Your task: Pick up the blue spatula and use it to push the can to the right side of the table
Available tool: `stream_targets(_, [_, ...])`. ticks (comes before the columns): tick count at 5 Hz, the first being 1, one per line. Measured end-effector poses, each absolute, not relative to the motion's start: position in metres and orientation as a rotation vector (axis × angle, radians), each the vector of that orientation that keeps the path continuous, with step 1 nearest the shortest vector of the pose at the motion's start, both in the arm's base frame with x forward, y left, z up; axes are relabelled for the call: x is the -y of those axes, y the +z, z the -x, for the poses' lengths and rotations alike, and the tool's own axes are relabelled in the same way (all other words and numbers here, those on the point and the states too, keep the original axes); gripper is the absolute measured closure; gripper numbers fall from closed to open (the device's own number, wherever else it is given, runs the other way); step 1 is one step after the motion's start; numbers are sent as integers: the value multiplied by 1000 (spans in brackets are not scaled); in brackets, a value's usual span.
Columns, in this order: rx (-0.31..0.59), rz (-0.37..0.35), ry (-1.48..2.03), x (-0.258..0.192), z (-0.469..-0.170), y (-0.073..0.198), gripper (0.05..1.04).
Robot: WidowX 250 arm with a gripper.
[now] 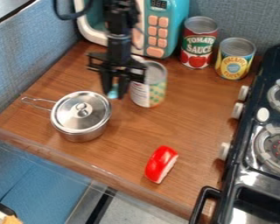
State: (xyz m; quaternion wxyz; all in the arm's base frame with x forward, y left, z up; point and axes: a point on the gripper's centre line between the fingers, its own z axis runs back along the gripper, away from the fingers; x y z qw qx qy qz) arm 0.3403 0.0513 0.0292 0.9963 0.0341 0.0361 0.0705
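Camera view: black gripper hangs over wooden counter, just beside can with white, green and yellow label. Small teal item shows at gripper's tip; I cannot tell whether claw grasps it or is released in front of it. Lidded metal pot stands upright near gripper, wire handle toward upper left. Red-and-white toy piece lies near counter's front edge. Toy microwave, red-labelled can, yellow-labelled can stand behind; stove at right.
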Motion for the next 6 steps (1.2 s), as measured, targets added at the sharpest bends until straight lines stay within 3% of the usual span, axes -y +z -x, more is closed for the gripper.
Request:
stream_targets(4, [-78, -34, 36, 55, -355, 25, 757])
stream_targets(6, [-84, -47, 47, 39, -354, 21, 757])
